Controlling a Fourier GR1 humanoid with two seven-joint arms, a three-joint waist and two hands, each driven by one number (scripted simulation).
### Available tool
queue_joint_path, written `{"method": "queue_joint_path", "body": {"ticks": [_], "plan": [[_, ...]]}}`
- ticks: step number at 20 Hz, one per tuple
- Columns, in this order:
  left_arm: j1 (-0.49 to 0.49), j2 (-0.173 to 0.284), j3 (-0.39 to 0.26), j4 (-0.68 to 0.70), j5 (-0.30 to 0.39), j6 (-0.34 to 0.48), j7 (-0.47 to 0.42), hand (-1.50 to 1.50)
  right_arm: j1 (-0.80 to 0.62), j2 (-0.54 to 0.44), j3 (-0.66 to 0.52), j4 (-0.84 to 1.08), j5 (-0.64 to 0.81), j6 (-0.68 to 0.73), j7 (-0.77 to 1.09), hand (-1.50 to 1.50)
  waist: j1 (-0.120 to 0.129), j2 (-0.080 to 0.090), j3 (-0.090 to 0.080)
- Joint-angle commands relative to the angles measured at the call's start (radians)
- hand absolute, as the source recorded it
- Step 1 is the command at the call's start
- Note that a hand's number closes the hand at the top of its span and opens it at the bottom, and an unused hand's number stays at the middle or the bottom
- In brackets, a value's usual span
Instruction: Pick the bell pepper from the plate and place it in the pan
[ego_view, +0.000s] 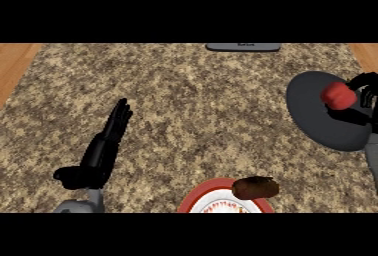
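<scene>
We are looking steeply down at a speckled brown stone counter (192, 115) with wooden strips along its left and right edges.

At the left, our left hand (103, 150) is rising from the lower edge on its grey forearm. Its fingers are lying straight and close together, pointing up and slightly right, and the thumb is sticking out to the left. It is holding nothing and touching nothing we can make out.

At the bottom, right of the middle, we are seeing part of a plate (203, 197) with a red rim and a white centre, cut off by the lower edge. A dark brown, lumpy item (255, 187) is sitting on its upper right rim; we cannot tell what it is.

At the top edge, a small grey object (244, 47) is just showing.

At the right, a dark grey pan (317, 120) is resting on the counter. Our right hand (362, 102) is reaching over the pan's right side, its black fingers curling round the red bell pepper (338, 95). The pepper is over the pan's upper right part; we cannot tell whether it is touching the pan's floor.
</scene>
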Motion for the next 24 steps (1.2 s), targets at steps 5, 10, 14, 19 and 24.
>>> {"method": "queue_joint_path", "body": {"ticks": [5,10,14,19,24], "plan": [[-0.026,-0.016,-0.014,0.016,-0.013,-0.006,0.008,0.00,-0.248,-0.093,-0.141,0.530,-0.076,-0.084,-0.312,1.50,0.014,0.007,0.001],[-0.033,-0.031,-0.045,-0.001,-0.033,0.001,0.003,0.00,-0.299,-0.173,0.001,0.676,0.086,0.099,-0.054,-1.50,0.055,0.021,-0.001],[-0.024,-0.036,-0.057,-0.028,-0.027,-0.003,0.033,0.00,-0.380,-0.174,0.019,0.769,0.068,0.320,-0.071,-1.50,0.059,0.017,0.002],[-0.034,-0.020,-0.025,-0.023,-0.014,-0.007,0.044,0.00,-0.394,-0.138,-0.039,0.847,0.026,0.280,-0.216,-1.50,0.048,0.019,0.004],[-0.038,-0.016,0.000,0.006,-0.013,-0.001,0.014,0.00,-0.413,-0.141,-0.172,0.826,-0.110,0.279,-0.332,-1.50,0.034,0.018,0.004]]}}
